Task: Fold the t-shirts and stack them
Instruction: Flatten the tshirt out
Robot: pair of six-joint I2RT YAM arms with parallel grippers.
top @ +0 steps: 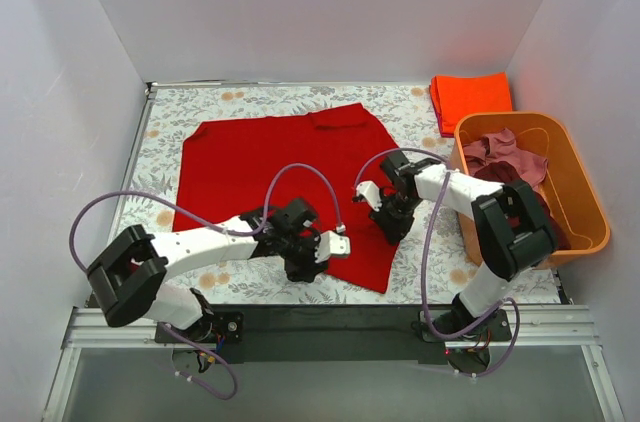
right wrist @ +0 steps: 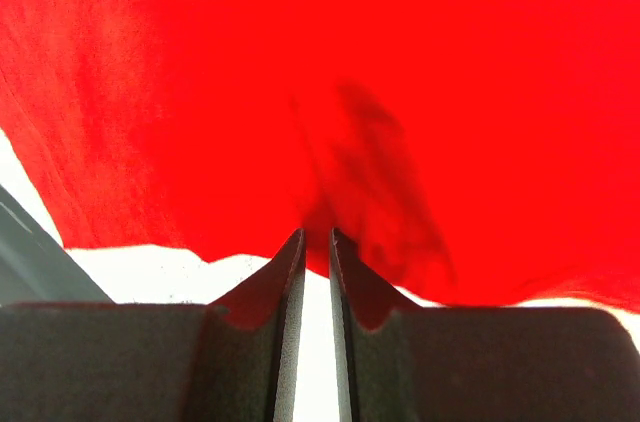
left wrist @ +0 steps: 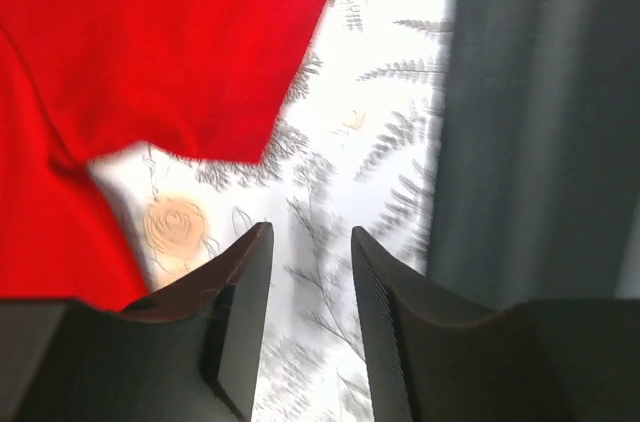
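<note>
— Where does the bright red cloth t-shirt [top: 270,172] lie, and what room is around it?
— Flat mid-table on the leaf-printed tablecloth [top: 160,157]. Bare strips run along its left and far sides, and the orange plastic tub [top: 585,192] stands near on the right.
— The claws?
— The left gripper [left wrist: 310,237] is over bare tabletop just off the near edge, fingers spread, nothing between them. The right gripper [right wrist: 315,237] pinches the shirt's right edge.
— Its lie?
— Neckline at the right edge, long axis left to right.

The top camera looks down from behind over the whole counter [top: 250,97], while both wrist cameras hug close, all three catching the red t-shirt [top: 270,162].
</note>
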